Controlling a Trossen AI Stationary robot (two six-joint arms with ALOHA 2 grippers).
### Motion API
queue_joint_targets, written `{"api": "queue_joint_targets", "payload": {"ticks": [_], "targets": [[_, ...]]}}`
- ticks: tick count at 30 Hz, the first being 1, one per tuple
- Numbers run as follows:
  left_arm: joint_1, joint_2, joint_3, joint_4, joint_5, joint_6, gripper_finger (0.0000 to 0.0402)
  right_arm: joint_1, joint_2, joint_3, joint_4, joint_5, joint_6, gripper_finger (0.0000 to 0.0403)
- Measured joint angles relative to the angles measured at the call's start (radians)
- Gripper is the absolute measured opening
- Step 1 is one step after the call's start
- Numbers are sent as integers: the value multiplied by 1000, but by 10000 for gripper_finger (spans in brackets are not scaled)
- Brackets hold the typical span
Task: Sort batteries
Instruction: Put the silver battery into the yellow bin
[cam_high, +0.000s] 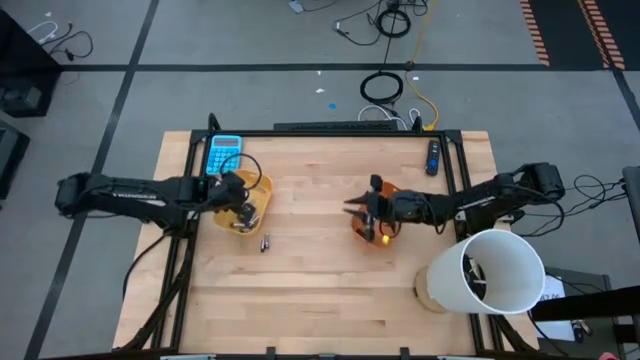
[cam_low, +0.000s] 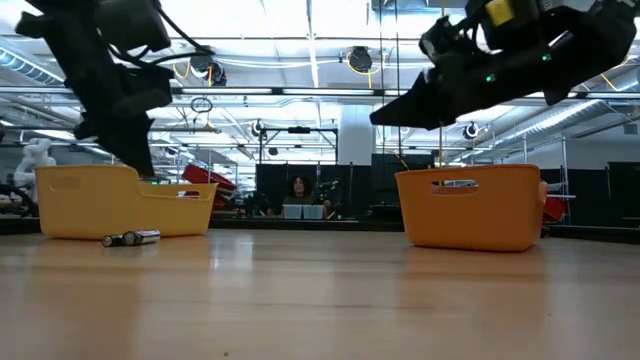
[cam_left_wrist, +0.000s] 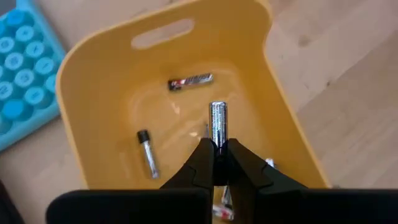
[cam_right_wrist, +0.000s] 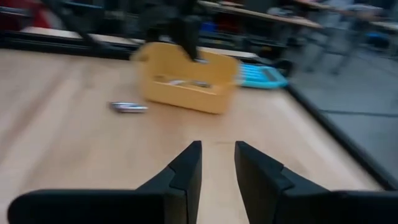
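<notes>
The left gripper (cam_left_wrist: 216, 155) hangs over the yellow tray (cam_high: 262, 195), a smooth moulded plastic bin with rounded corners and a slot handle cut in its end wall, and its two dark tapered fingers are pinched tight on a silvery battery (cam_left_wrist: 217, 123), a slim metal cylinder with a glossy sheen held upright between the tips. On the tray's shiny floor lie more batteries: a dark-wrapped battery (cam_left_wrist: 191, 81) lying flat near the handle end and a grey battery with a black cap (cam_left_wrist: 147, 149) lying aslant; other small cells are partly hidden behind the fingers. Just outside that tray, on the pale wood-grain table (cam_high: 310, 290), rest loose batteries (cam_high: 264, 242), short metallic cylinders lying on their sides. The right gripper (cam_right_wrist: 217, 163) is raised over the orange tray (cam_high: 362, 233), a second plastic bin of like shape, its matte black fingers set a narrow gap apart with nothing between them. Beside the yellow tray sits a flat blue calculator (cam_high: 223, 153) with round keys, and at the table's near right corner stands a wide white bucket (cam_high: 490, 272), smooth-walled and round.
</notes>
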Motion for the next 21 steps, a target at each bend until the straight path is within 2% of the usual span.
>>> {"api": "queue_joint_targets", "payload": {"ticks": [6, 10, 13, 16, 21], "targets": [[85, 31, 0, 68, 59, 72, 26, -79, 0, 0, -1, 96, -2, 86], [102, 65, 0, 94, 84, 94, 26, -104, 0, 0, -13, 107, -2, 86], [103, 104, 0, 107, 102, 94, 28, -108, 0, 0, -27, 174, -2, 86], [103, 157, 0, 109, 111, 94, 54, -109, 0, 0, -52, 252, -4, 86], [102, 232, 0, 113, 110, 115, 104, -108, 0, 0, -70, 260, -5, 86]]}}
